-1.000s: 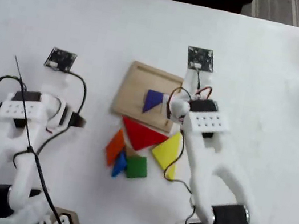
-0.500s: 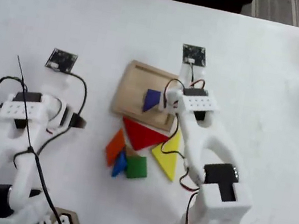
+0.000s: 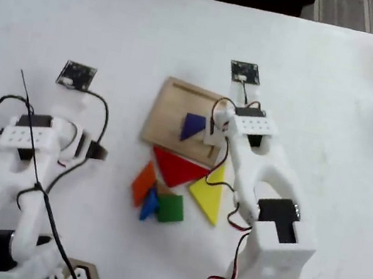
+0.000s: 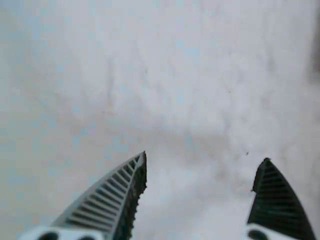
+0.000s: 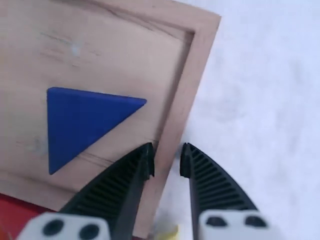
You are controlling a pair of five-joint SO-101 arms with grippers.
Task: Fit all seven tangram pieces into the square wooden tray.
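Jaws astride pale wooden tray (image 5: 200, 50)

Right edge of wooden tray (image 3: 170, 108) hidden by right arm (image 3: 267, 175), yellow triangle (image 3: 205, 197) partly covered, red triangle (image 5: 12, 220) fully in view

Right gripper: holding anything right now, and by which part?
Right gripper appears to pinch the wooden tray by its side rim; left gripper holds nothing.
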